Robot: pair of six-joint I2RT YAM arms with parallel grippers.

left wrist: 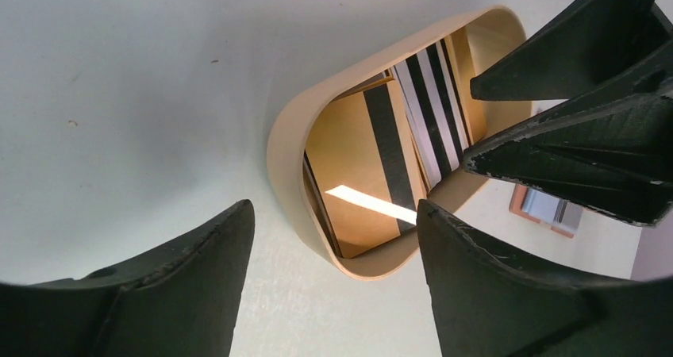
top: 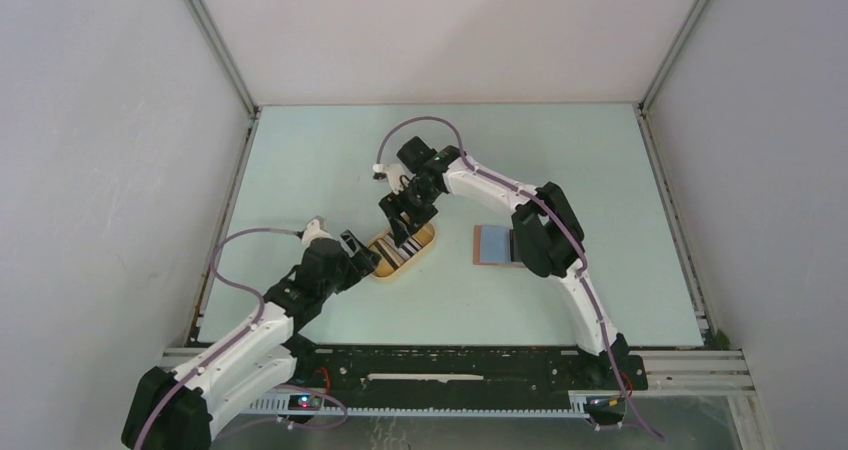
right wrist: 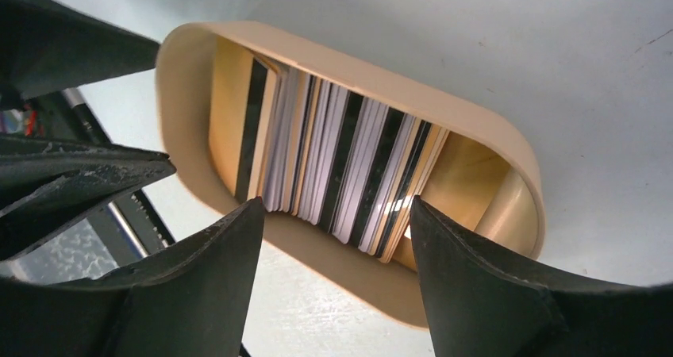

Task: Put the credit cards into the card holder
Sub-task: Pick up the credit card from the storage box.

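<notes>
Credit cards [top: 404,242] stand packed in a yellow oval tray [top: 384,271] on a pale green table [top: 330,160] enclosed by plain white walls [top: 100,120]. At the tray's near end, the left gripper [left wrist: 329,218] hangs with jaws wide apart and gripping nothing, the tray's rounded end showing between them. Over the tray's far end, the right gripper [right wrist: 333,214] is likewise spread and empty above the cards. They form a leaning row of black and white stripes, edges up. Right of the tray, the reddish-brown card holder [top: 490,244] lies open, blue lining up, partly behind the right arm [top: 545,230].
</notes>
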